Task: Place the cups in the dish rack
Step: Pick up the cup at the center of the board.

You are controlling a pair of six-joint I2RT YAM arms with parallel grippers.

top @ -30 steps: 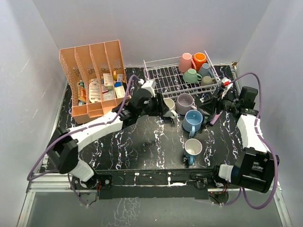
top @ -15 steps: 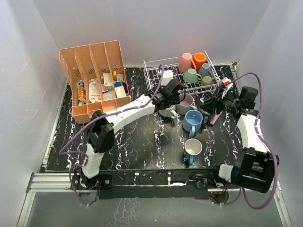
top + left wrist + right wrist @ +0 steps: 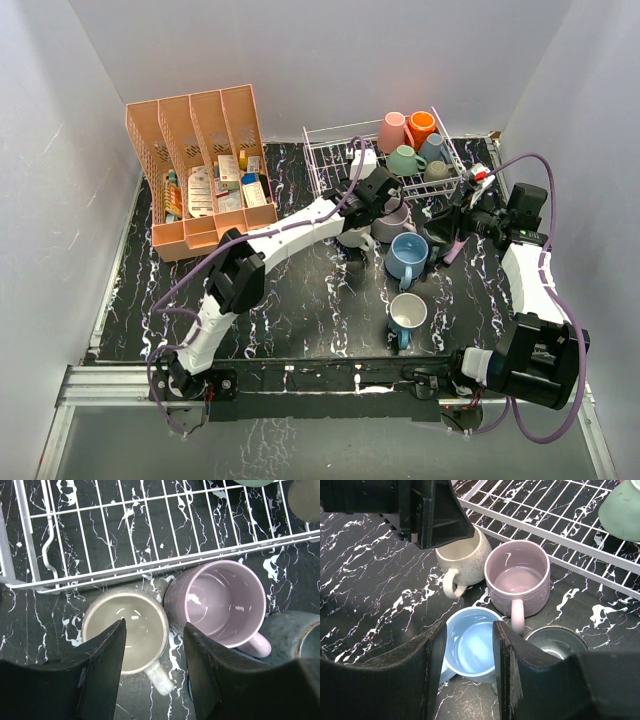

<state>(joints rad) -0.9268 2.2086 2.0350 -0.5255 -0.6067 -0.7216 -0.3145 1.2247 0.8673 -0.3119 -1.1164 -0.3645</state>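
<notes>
Okay, my left tool (image 3: pixel 154 670) hangs half-open and empty over the cream mug (image 3: pixel 125 630) standing just outside the dish rack (image 3: pixel 165 560), lined up to pinch its rim; my right tool (image 3: pixel 468 645), likewise part-open and empty, hovers above the light blue mug (image 3: pixel 470 656).

2 cups (image 3: pixel 124 630) just before dish rack (image 3: pixel 150 564)

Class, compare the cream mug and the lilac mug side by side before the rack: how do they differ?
The cream mug is speckled and smooth; the lilac mug has a ribbed wall. The lilac mug looks wider than the cream one. Both stand upright, empty, outside the dish rack.
</notes>
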